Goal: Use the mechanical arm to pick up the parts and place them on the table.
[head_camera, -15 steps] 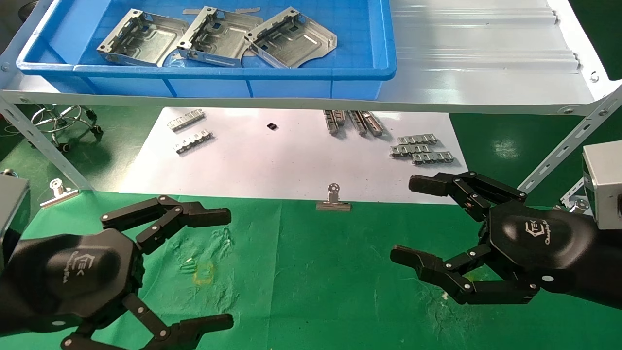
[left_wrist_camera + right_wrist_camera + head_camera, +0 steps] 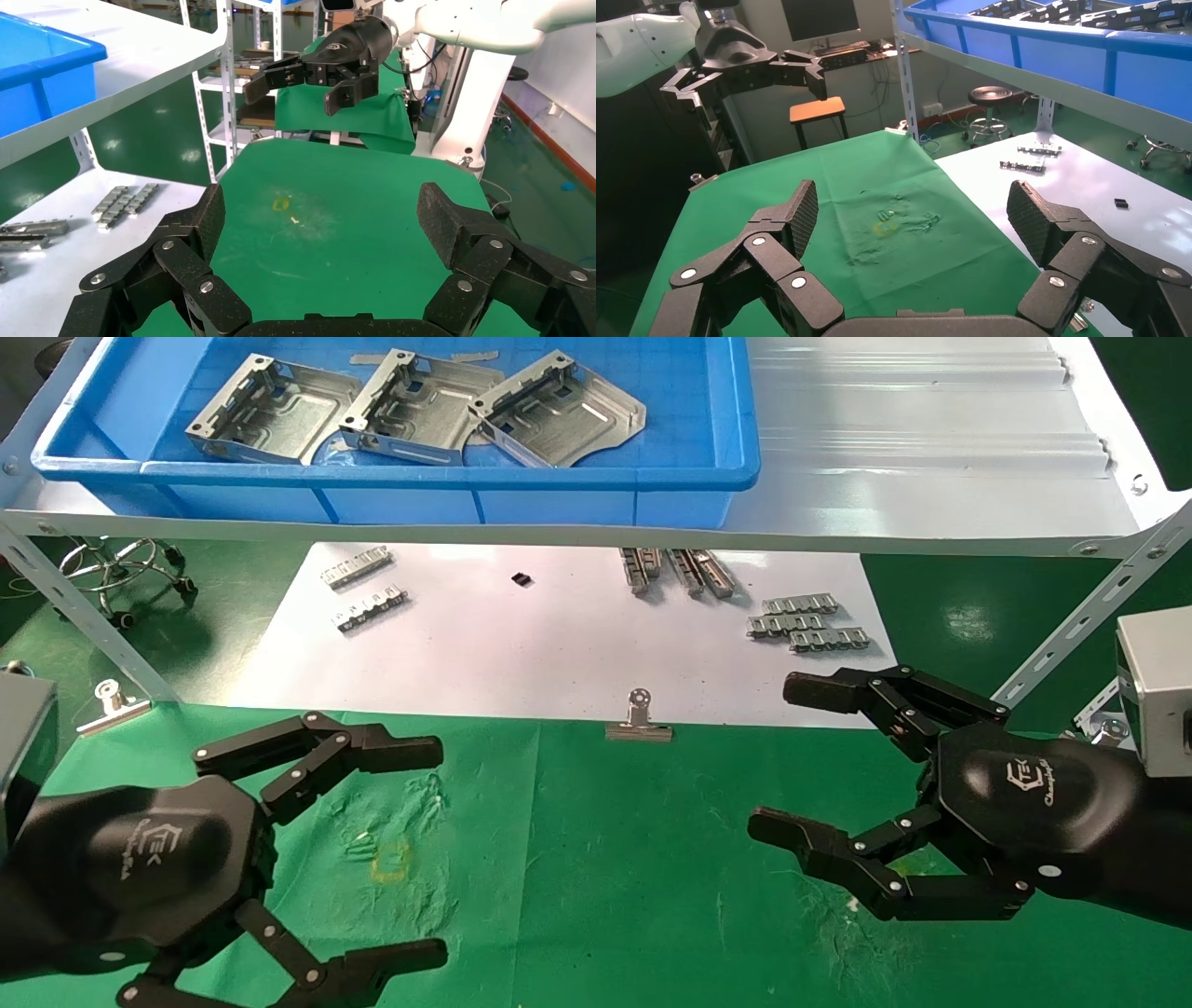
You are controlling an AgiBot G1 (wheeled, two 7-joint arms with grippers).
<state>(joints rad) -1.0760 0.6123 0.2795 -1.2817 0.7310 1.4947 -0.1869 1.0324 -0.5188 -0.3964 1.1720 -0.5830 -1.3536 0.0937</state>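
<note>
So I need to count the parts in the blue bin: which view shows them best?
The head view: three parts lie in full sight from above. The right wrist view catches only their tops over the rim; the left wrist view shows none.

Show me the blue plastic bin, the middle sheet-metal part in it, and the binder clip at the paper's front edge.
Blue plastic bin (image 2: 466,477), head view, front rim.
Middle silver-grey sheet-metal part (image 2: 419,407), head view, embossed centre.
Silver binder clip (image 2: 639,730), head view, clamp body.
</note>
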